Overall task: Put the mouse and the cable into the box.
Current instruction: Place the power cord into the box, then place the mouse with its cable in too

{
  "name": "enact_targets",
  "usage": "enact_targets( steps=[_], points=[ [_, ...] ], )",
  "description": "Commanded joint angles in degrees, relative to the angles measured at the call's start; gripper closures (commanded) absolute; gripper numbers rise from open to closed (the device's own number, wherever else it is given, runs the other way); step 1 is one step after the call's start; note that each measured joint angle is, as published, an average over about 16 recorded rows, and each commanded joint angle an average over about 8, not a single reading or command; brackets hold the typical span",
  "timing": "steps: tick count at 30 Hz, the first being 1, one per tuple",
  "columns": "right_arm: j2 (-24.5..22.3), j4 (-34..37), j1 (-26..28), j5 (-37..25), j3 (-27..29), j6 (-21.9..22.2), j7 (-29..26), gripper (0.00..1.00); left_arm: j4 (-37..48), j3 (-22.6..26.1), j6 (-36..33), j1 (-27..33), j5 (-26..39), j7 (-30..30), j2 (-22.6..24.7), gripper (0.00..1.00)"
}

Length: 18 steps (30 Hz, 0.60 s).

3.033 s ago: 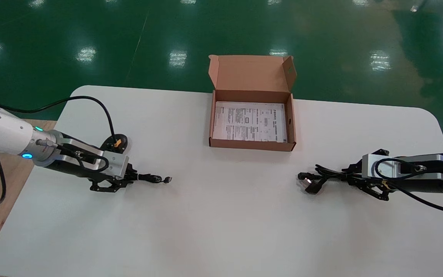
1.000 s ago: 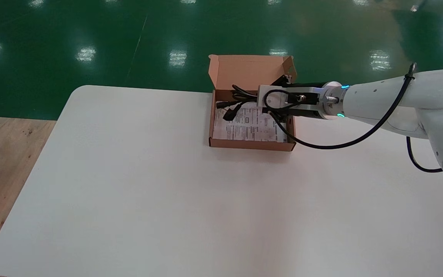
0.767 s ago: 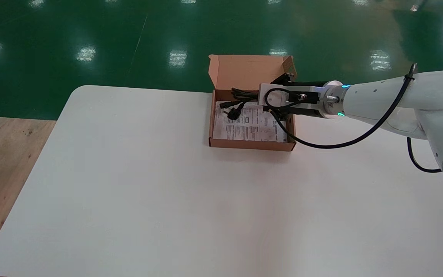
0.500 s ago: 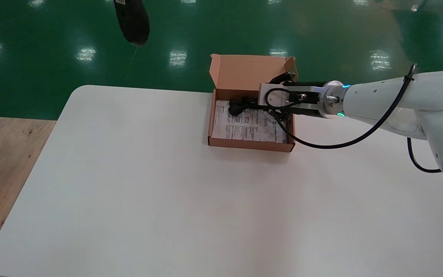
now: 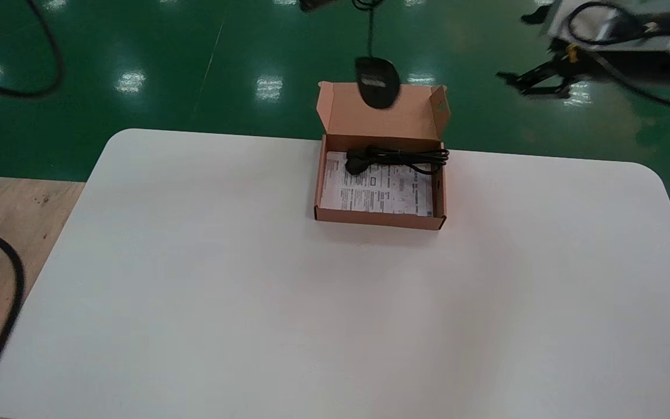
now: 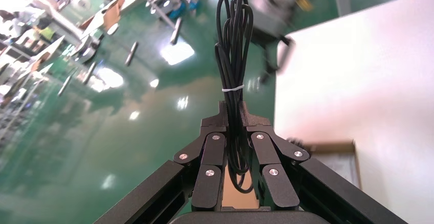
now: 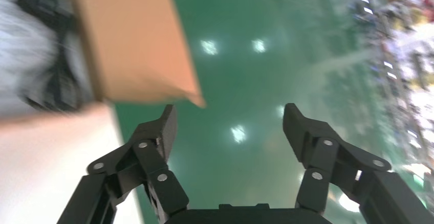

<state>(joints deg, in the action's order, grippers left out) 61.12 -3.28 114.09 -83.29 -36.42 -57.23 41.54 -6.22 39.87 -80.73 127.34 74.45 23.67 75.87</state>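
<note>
Mouse (image 5: 377, 82) dangles over the back of the box (image 5: 379, 220), hung by its bundled cord (image 6: 234, 45), likely so it can be lowered in. Cable (image 5: 398, 156) lies inside, along the box's back wall. Left gripper (image 6: 234, 114) is pinched tight on the cord; only its wrist view shows that. Right gripper (image 7: 230, 114) is up beyond the box's right side, spread wide, empty.

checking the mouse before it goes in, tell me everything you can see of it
The mouse is black, oval and smooth, plastic by its look. It hangs in the air by its own cord, seen against the raised lid of the cardboard box, not yet inside and touching nothing else. The cord is looped into a bundle with a white tie and clamped in the left gripper.
</note>
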Motion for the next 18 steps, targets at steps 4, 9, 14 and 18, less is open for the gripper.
enact_targets(
  steps=[4, 9, 14, 18],
  points=[
    [-5.5, 0.5, 4.8, -1.5, -0.9, -1.7, -0.7, 0.00, -2.9, -0.5, 4.1, -7.7, -2.4, 0.0, 2.7, 1.00],
    [-10.1, 0.6, 8.3, -4.5, -2.9, -3.3, -1.0, 0.00, -11.4, 2.1, 9.8, -14.1, -5.1, -3.3, 3.0, 1.00],
    [-13.7, 1.3, 10.0, -7.3, -4.8, -4.8, -1.8, 0.00, -18.1, 6.5, 18.4, -18.2, -7.8, -6.1, 2.9, 1.00],
    [-15.9, 1.3, 11.0, -9.4, -6.2, -5.9, -2.2, 0.00, -21.0, 10.8, 24.4, -20.7, -9.1, -7.5, 2.8, 1.00]
  ],
)
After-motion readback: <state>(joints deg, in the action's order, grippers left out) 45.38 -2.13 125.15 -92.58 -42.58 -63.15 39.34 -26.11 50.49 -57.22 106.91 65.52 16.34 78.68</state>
